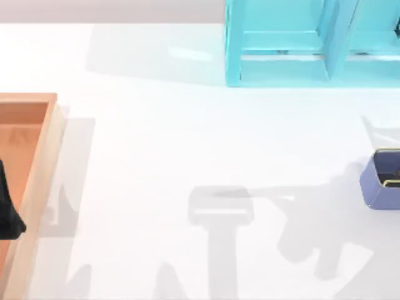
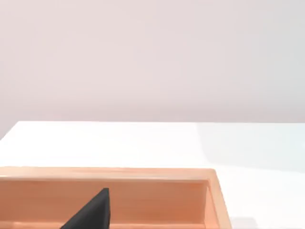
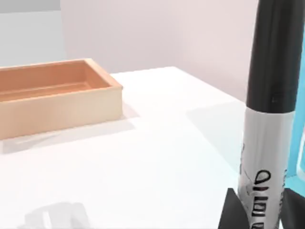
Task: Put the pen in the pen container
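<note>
White tabletop (image 1: 162, 144) fills the overhead picture, under a plain pale wall. Close to the right wrist camera, the right gripper's (image 3: 259, 214) jaws pinch the pen (image 3: 268, 119), which stands upright along the right edge of that picture with dark finger parts on either side of its white, lettered barrel and its black end above. The pen looks light, stiff and smooth, so it could slip or swivel in a loose pinch; a hold on the white barrel, as now, seems sound. The pen container (image 1: 381, 180), a small blue box with a gold rim, sits at the right edge of the overhead picture, cut off by the frame. A teal shelf unit (image 1: 312, 44) stands at the upper right. The left gripper (image 1: 7, 206) rests over the orange tray (image 1: 50, 144) at the far left; whether its jaws are spread, I cannot tell.
</note>
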